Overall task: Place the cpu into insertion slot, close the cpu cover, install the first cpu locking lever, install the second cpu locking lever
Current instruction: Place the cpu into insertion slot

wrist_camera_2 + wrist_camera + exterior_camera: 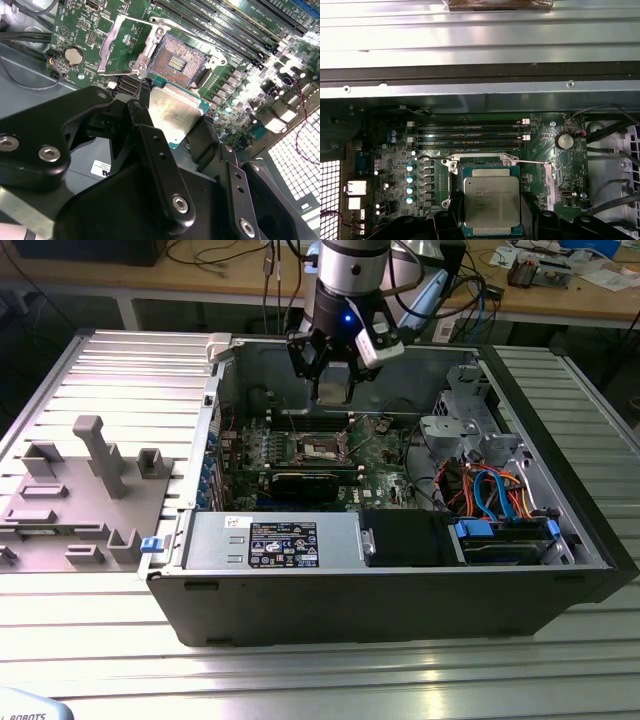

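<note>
My gripper hangs inside the open computer case, above the green circuit board. It is shut on the cpu, a flat square chip with a dull silver top, clamped at two opposite edges by black fingers. The insertion slot lies open below and just beyond the chip, its contact field bare. The cpu cover stands flipped up beside the slot. In the first wrist view the cpu hovers over the slot's silvery frame, hiding most of it.
Long black memory slots run beside the socket, and a coin battery sits near it. Cables and a drive cage fill the exterior view's right, the power supply the front. A grey fixture lies outside the case.
</note>
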`<state>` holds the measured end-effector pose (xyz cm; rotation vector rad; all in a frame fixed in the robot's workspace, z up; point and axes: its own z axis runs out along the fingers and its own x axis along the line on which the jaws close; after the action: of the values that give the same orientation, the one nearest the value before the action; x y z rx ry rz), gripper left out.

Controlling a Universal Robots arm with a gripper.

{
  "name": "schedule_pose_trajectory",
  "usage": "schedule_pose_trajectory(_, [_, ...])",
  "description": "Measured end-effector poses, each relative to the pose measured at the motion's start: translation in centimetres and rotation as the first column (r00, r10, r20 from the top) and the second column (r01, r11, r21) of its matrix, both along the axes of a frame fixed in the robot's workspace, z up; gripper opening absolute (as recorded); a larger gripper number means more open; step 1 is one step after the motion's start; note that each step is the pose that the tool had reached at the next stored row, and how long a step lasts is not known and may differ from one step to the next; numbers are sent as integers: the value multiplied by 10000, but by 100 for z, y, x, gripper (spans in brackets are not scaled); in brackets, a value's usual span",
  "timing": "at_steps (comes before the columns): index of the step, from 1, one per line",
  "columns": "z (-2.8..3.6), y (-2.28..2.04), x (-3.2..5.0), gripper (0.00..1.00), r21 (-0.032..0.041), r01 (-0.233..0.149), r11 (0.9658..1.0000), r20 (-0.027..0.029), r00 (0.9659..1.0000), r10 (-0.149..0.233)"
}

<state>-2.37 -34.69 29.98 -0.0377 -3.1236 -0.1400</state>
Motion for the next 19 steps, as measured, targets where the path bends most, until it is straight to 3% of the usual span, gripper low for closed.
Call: schedule_pose_trajectory(19, [-54, 0, 0, 54, -6, -15, 10000, 0, 10000, 15])
